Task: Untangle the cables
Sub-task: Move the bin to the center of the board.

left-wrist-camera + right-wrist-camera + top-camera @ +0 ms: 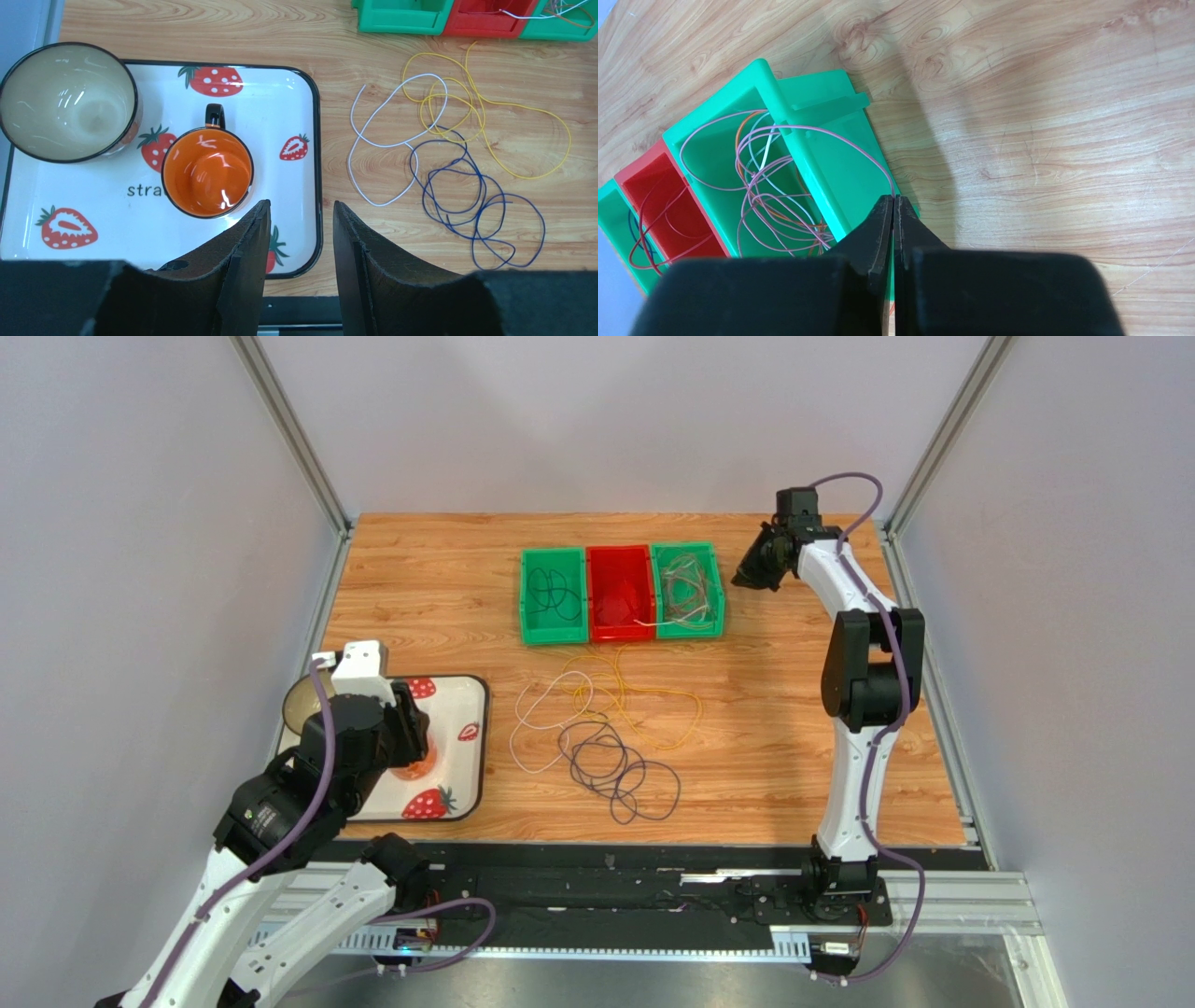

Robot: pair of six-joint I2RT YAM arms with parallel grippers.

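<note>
Loose cables lie tangled mid-table: a white one (540,714), a yellow one (659,703) and a dark blue one (617,763). They also show in the left wrist view as white (358,150), yellow (519,105) and dark blue (477,210) loops. My left gripper (300,210) is open and empty over the tray's right edge, left of the cables. My right gripper (894,199) is shut on a pink cable (840,138) that arcs out of the right green bin (787,119), beside that bin's right wall. More pink, orange and white cables lie in that bin.
Three joined bins stand at the back: left green (554,595), red (620,592), right green (687,588), each with some cable inside. A strawberry tray (302,105) at the left holds an orange cup (207,171) and a bowl (67,101).
</note>
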